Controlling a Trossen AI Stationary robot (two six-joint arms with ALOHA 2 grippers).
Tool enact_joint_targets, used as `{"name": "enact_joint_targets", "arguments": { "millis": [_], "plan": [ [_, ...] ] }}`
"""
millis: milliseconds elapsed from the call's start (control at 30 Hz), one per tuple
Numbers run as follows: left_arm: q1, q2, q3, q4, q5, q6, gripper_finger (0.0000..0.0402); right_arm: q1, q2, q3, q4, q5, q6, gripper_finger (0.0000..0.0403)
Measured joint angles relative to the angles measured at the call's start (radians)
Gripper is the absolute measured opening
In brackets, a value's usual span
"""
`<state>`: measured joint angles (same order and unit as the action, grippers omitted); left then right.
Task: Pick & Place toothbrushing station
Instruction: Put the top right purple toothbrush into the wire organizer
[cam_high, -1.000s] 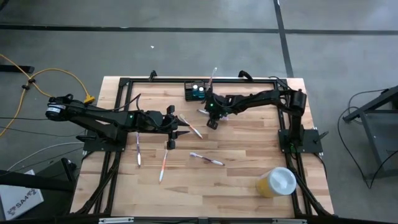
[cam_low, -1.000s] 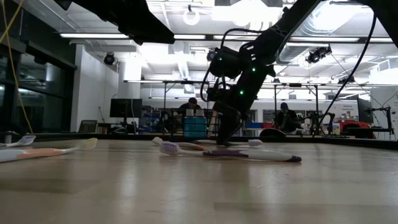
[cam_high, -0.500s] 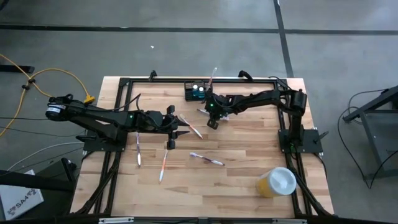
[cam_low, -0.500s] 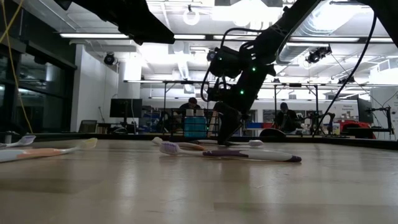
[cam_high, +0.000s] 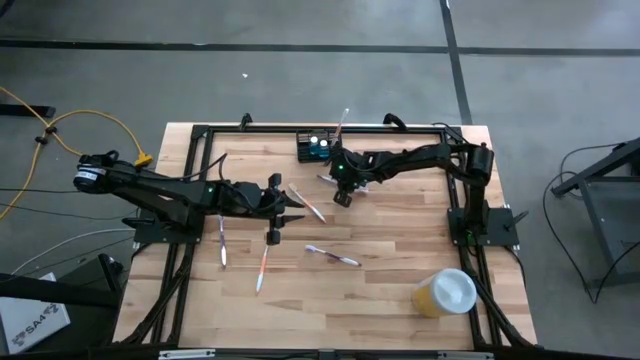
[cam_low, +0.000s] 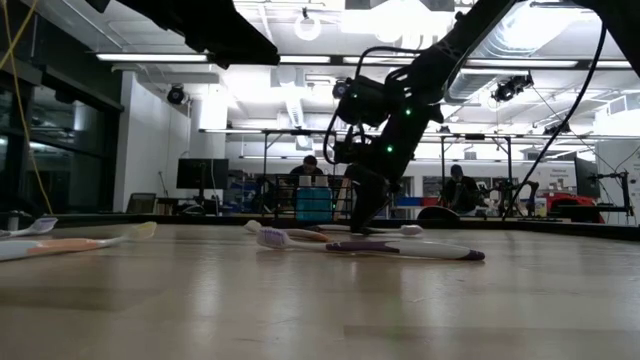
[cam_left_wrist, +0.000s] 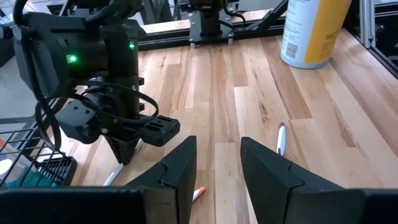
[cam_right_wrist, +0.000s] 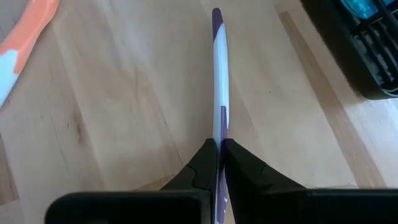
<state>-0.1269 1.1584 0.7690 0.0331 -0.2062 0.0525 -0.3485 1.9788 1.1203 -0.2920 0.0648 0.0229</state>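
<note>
Right gripper (cam_right_wrist: 219, 163) is pinched shut on a slim white-and-purple plastic toothbrush (cam_right_wrist: 217, 68) lying flat on the pale wooden slat table (cam_right_wrist: 124, 93): grasp step. Next, I'd judge: lift and carry it to the black slotted plastic caddy (cam_high: 313, 147) just beyond the jaws. Left gripper (cam_left_wrist: 214, 165) waits open, holding nothing. Workshop room behind.

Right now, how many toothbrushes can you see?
6 toothbrushes: one standing in the black slotted caddy, one in the right gripper, four on the wooden table. Arms may hide more.
</note>
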Motion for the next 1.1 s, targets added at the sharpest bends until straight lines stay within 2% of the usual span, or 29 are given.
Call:
{"name": "enact_joint_targets", "arguments": {
  "millis": [567, 900, 1100],
  "plan": [
    [-0.001, 0.000, 0.000, -0.003, 0.000, 0.000, 0.0120, -0.010, 0.009, 0.001, 0.011, -0.037, 0.004, 0.0018],
    [-0.001, 0.000, 0.000, -0.003, 0.000, 0.000, 0.0120, -0.019, 0.014, 0.001, 0.011, -0.048, 0.025, 0.0063],
    [-0.001, 0.000, 0.000, -0.004, 0.000, 0.000, 0.0120, -0.020, 0.014, 0.001, 0.014, -0.044, 0.015, 0.0053]
  ]
}}
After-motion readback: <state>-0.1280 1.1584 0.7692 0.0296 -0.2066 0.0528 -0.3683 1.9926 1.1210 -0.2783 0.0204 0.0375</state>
